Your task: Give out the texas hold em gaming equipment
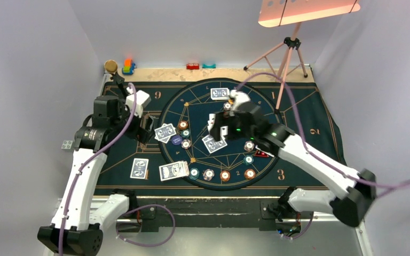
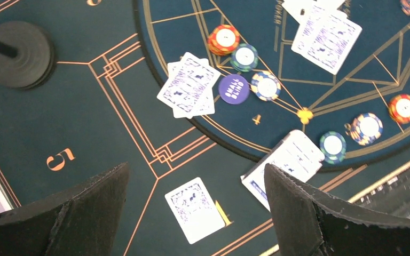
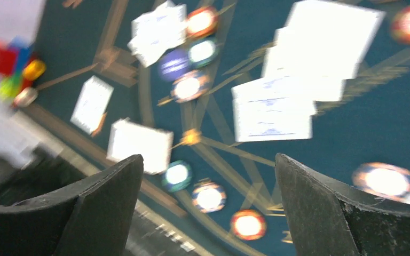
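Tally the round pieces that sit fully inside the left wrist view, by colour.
Orange-and-white round poker chips: 2
Teal-and-white round poker chips: 2
Blue-and-white round poker chips: 2
Purple round disc marked small blind: 1
Total: 7

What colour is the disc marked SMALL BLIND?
Dark purple-blue with white lettering; the small blind disc shows best in the left wrist view.

Even bright light; light panel point(image 1: 308, 12) glows top right; right wrist view motion-blurred.
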